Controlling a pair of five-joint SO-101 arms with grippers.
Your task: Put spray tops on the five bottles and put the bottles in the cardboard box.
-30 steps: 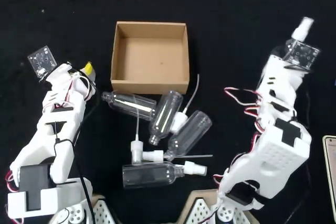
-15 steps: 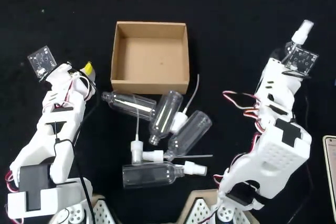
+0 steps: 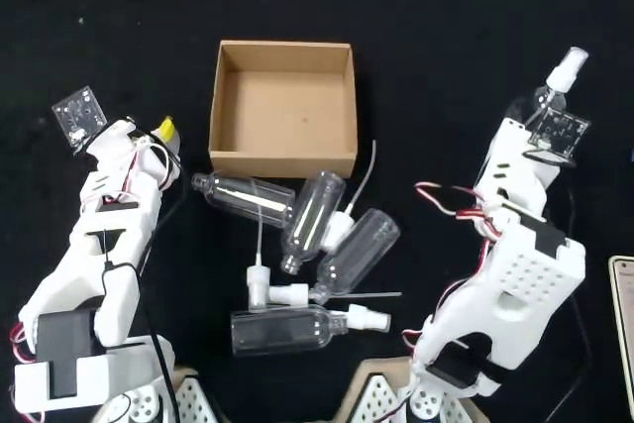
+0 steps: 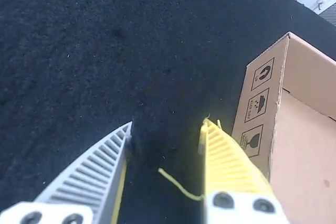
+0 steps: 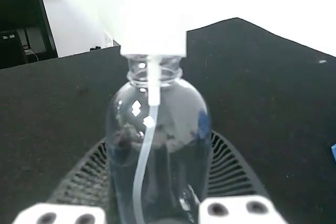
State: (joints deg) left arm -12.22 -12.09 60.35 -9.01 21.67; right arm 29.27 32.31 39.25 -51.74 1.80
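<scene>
My right gripper is at the table's right side, shut on a clear bottle that carries a white spray top. In the right wrist view the held bottle stands between the ribbed fingers, its dip tube inside. The open cardboard box sits at the back centre. Several clear bottles lie in front of it, among them one beside the box wall and one nearest the arm bases. My left gripper is open over bare cloth, just left of the box.
Loose white spray tops with long dip tubes lie among the bottles in the middle. Black cloth covers the table. A pale object lies at the right edge. Room is free behind and to both sides of the box.
My right wrist has tilted and dropped a little, bringing the held bottle's spray top slightly down. The left arm and the bottles on the table have not moved.
</scene>
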